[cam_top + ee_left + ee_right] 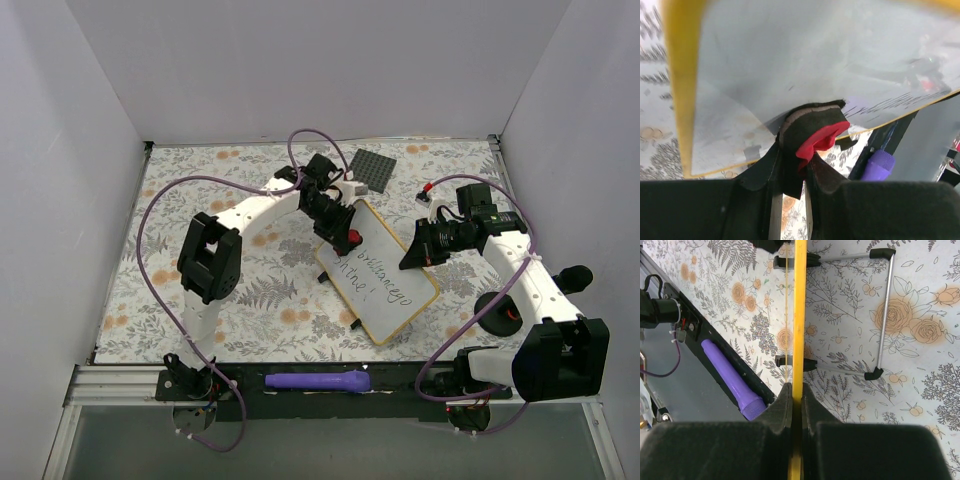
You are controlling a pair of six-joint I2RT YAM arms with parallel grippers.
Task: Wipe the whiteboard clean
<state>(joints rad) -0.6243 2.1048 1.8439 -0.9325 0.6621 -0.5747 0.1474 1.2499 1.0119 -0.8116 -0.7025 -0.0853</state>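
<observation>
Whiteboard (385,285): mid-counter (250,290) between both arms, lying diagonally, tilted up on a wire stand (883,315); black handwriting across its face.
Eraser (812,125): black felt with a red part, touching the board's far end.
Left fingers (757,170): clamped on the eraser.
Right fingers (782,410): pinching the board's yellow frame edge.
Purple microphone (318,380): on the near black rail.
Studded plate (372,168): just beyond the board.

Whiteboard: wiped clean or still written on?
Still written on. The top view shows black handwriting running across the whiteboard, below the eraser pressed near its far corner.
</observation>
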